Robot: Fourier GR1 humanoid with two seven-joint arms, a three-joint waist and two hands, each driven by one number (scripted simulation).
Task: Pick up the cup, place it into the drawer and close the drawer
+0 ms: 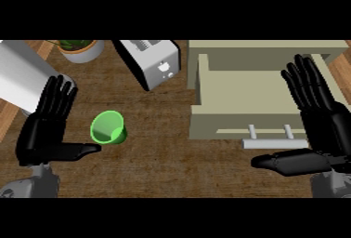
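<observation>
Green cup (108, 128) upright on table (171, 162) beside left hand (44, 125), drawer (240, 102) open, right hand (319, 121) over it, both hands' fingers straight.

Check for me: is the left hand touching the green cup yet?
Apart. The head view shows a strip of brown counter between the left hand and the green cup; the thumb tip ends just short of the cup's base.

Green cup (108, 128) stands near the counter's (165, 153) left edge, beside open left hand (47, 125); drawer (240, 104) open at right
</observation>
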